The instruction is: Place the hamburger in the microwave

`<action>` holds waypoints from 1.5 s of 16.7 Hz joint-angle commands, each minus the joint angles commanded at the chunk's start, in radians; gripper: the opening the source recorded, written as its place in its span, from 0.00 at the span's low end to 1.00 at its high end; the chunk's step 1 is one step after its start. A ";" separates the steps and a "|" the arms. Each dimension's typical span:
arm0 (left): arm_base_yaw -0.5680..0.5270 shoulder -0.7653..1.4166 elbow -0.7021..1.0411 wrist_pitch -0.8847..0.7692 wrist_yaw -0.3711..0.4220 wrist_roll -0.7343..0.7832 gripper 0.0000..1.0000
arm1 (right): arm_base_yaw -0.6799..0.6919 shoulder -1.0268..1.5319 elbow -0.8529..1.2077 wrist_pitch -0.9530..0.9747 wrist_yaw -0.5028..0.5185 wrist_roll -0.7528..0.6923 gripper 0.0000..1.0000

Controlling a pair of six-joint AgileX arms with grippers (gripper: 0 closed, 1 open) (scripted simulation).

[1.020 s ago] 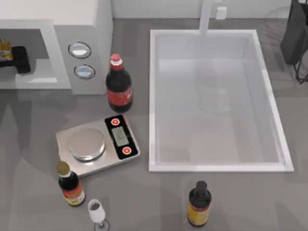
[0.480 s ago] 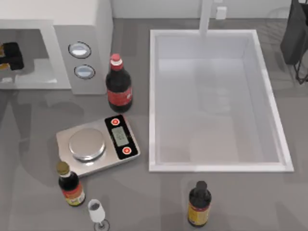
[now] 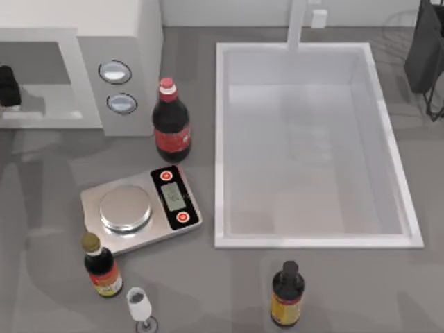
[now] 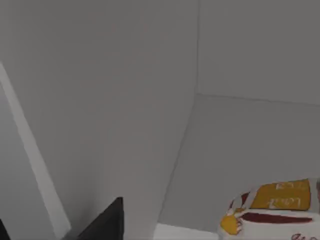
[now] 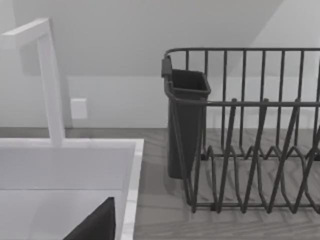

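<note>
Since a second ago your left gripper (image 3: 7, 87) had slid toward the top view's left edge, out along the open cavity of the microwave (image 3: 125, 41), and the orange bit seen beside it earlier was gone from the top view. You could not tell from these frames whether its jaws were released or clenched; one dark fingertip (image 4: 102, 225) showed in the left wrist view. That view faced the microwave's pale inner walls, and the hamburger (image 4: 272, 210), in a white wrapper with yellow and red print, lay on the cavity floor, apart from that fingertip.

Outward on the counter (image 3: 208, 291), you had a cola bottle with a red label (image 3: 171, 123) standing just beside the microwave's dial panel, a silver kitchen scale (image 3: 139, 208) in front of it, then a brown-capped sauce bottle (image 3: 100, 267) and a small glass (image 3: 140, 305) near the front edge. A dark bottle with a yellow label (image 3: 286, 295) stood in front of the white sink (image 3: 222, 139).

Your right arm (image 3: 424, 48) was parked at the far right corner; the state of its jaws was not visible. Its wrist view faced a black dish rack (image 5: 240, 130) beside the sink and the white faucet (image 5: 47, 75).
</note>
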 joint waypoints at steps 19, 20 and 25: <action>0.131 -0.163 -0.555 0.065 0.168 0.041 1.00 | 0.000 0.000 0.000 0.000 0.000 0.000 1.00; 0.122 -0.163 -0.553 0.064 0.167 0.041 1.00 | 0.000 0.000 0.000 0.000 0.000 0.000 1.00; 0.136 -0.224 -0.511 0.063 0.155 0.040 1.00 | 0.000 0.000 0.000 0.000 0.000 0.000 1.00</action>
